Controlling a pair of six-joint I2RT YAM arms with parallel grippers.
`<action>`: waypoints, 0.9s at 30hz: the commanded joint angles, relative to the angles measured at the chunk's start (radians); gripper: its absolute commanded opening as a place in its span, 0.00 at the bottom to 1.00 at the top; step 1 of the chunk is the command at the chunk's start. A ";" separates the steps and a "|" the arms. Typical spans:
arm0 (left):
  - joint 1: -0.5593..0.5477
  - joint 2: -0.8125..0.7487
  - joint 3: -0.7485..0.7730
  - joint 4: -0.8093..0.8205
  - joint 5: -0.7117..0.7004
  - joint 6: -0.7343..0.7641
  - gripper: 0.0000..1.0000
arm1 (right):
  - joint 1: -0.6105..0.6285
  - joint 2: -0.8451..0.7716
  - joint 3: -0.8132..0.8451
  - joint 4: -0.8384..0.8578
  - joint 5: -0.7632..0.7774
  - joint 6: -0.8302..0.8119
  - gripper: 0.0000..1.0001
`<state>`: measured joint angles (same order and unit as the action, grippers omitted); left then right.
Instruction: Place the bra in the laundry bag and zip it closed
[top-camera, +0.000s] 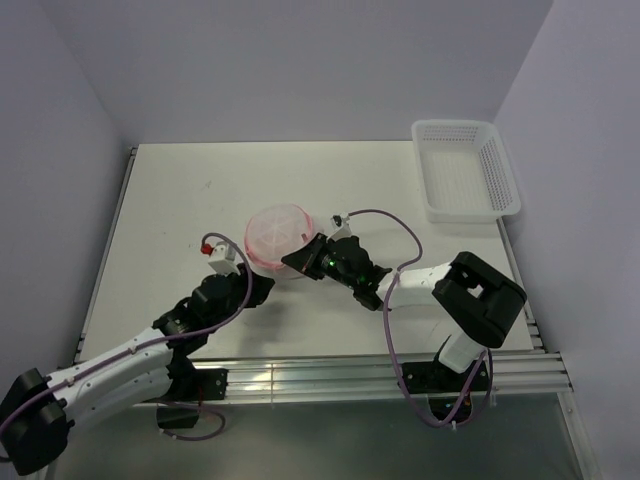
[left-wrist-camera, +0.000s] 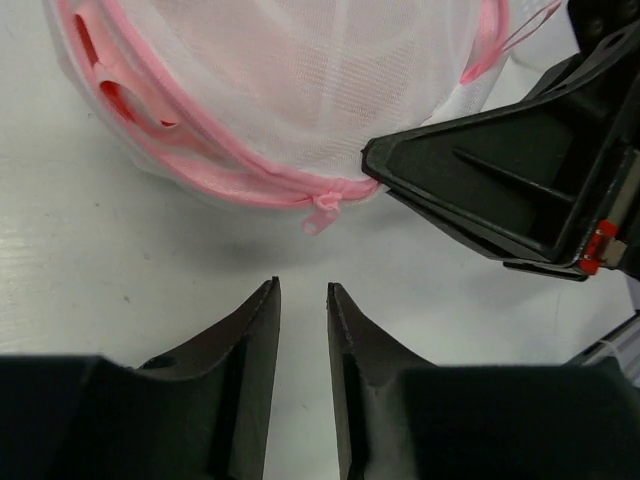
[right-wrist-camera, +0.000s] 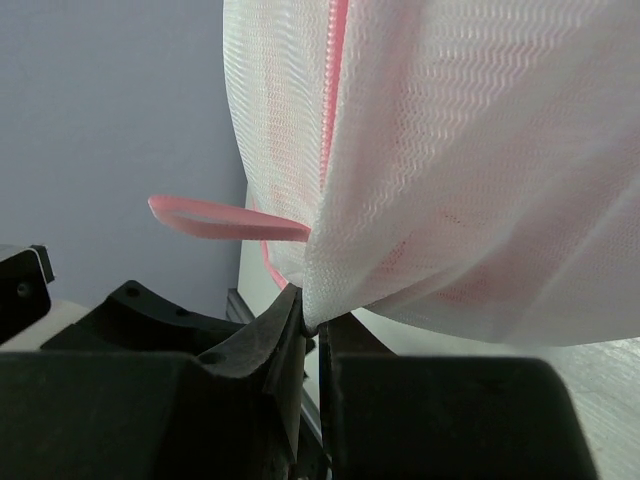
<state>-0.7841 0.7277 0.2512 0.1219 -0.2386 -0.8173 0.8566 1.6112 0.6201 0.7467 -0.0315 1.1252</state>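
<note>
The laundry bag (top-camera: 278, 233) is a round whitish-pink mesh dome with a pink rim, lying mid-table. Light-pink fabric, seemingly the bra (left-wrist-camera: 110, 95), shows through the mesh inside it. My right gripper (top-camera: 301, 260) is shut on a fold of the bag's mesh (right-wrist-camera: 330, 290) at its near right edge; a pink loop (right-wrist-camera: 225, 218) sticks out beside it. My left gripper (left-wrist-camera: 302, 290) is slightly open and empty, just short of the pink zipper pull (left-wrist-camera: 322, 210) on the rim. The right gripper's black finger (left-wrist-camera: 480, 190) touches the rim beside that pull.
A white lattice basket (top-camera: 465, 170) stands at the back right corner. The table (top-camera: 180, 190) is white, with walls on the left, back and right. The right arm's cable (top-camera: 395, 225) loops over the table beside the bag.
</note>
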 joint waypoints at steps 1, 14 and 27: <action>-0.053 0.085 0.080 0.061 -0.102 0.058 0.32 | -0.008 0.007 0.018 0.042 0.002 -0.008 0.00; -0.075 0.213 0.135 0.117 -0.188 0.096 0.38 | -0.008 0.004 0.018 0.045 -0.011 -0.013 0.00; -0.080 0.236 0.143 0.142 -0.211 0.110 0.22 | -0.008 0.007 0.012 0.054 -0.027 -0.012 0.00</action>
<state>-0.8589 0.9668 0.3504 0.2150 -0.4171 -0.7330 0.8543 1.6127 0.6201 0.7490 -0.0509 1.1252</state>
